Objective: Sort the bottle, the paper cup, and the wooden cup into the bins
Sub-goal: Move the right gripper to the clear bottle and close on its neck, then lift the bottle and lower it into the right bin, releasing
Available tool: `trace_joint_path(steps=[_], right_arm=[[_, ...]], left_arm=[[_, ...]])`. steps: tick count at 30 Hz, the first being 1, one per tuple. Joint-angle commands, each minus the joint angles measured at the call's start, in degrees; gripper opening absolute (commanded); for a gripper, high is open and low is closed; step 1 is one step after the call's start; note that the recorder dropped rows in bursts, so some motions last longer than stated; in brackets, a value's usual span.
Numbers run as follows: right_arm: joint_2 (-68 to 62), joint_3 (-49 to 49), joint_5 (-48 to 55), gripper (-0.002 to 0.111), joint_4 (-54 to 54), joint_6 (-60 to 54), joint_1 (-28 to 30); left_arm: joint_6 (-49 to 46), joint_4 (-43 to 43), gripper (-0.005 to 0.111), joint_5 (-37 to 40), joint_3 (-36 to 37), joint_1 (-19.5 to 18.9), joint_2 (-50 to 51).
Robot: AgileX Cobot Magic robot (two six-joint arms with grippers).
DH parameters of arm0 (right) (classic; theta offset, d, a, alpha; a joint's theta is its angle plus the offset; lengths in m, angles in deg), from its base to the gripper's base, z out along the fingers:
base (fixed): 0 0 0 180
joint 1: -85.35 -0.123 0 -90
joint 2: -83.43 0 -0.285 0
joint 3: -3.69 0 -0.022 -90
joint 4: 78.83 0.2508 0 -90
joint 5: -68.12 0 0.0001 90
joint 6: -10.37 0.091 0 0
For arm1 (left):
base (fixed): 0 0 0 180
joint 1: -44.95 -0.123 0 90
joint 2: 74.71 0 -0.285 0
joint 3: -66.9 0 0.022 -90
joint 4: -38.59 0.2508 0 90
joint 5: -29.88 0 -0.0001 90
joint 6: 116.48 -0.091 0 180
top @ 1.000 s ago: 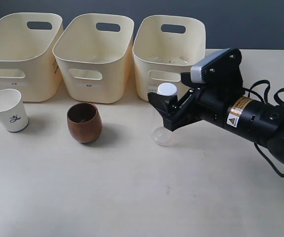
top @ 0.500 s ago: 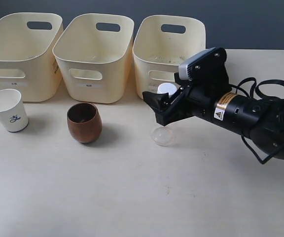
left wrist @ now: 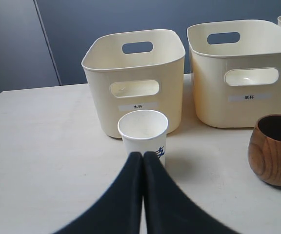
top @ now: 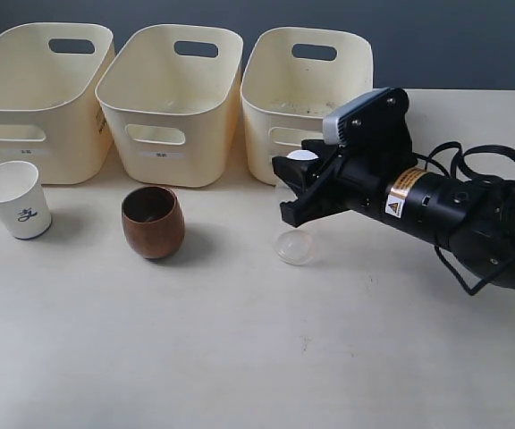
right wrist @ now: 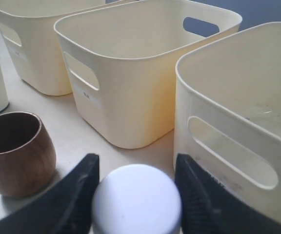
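Observation:
The clear bottle (top: 294,246) with a white cap (right wrist: 136,197) stands on the table in front of the right bin (top: 307,103). My right gripper (top: 288,189) has a finger on each side of it just under the cap, shut on it. The brown wooden cup (top: 153,222) stands before the middle bin (top: 170,103). In front of the left bin (top: 38,94) is the white paper cup (top: 14,199). In the left wrist view my left gripper (left wrist: 143,157) is shut and empty, its tips well away from the paper cup (left wrist: 143,130).
The three cream bins stand in a row along the back of the pale table (top: 240,357). A black cable (top: 481,161) trails behind the right arm. The left arm is outside the exterior view.
The right gripper has slid left and slightly back around the bottle and its fingers have closed in on it. The cups and bins have not moved.

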Motion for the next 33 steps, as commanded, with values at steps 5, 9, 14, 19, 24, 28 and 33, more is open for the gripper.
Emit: trace_joint_path(steps=[5,9,14,19,24,28,33], right_arm=[[1.75,0.37,-2.61,0.001,-1.10,-0.20,-0.04],[6.83,0.48,-3.15,0.001,1.51,-0.20,-0.04],[14.26,5.95,8.52,0.001,1.63,0.19,-0.04],[17.62,16.62,22.49,0.001,1.74,0.61,-0.04],[15.25,27.62,28.43,0.001,3.11,0.55,0.10],[10.21,33.79,28.85,0.001,2.49,0.00,1.13],[1.12,38.30,26.88,0.001,3.16,0.00,3.42]], left_arm=[[0.16,0.04,0.000,-0.76,-0.17,0.03,0.19],[0.16,0.04,0.000,-0.76,-0.17,0.03,0.19],[0.16,0.04,0.000,-0.76,-0.17,0.03,0.19],[0.16,0.04,0.000,-0.76,-0.17,0.03,0.19],[0.16,0.04,0.000,-0.76,-0.17,0.03,0.19],[0.16,0.04,0.000,-0.76,-0.17,0.03,0.19],[0.16,0.04,0.000,-0.76,-0.17,0.03,0.19]])
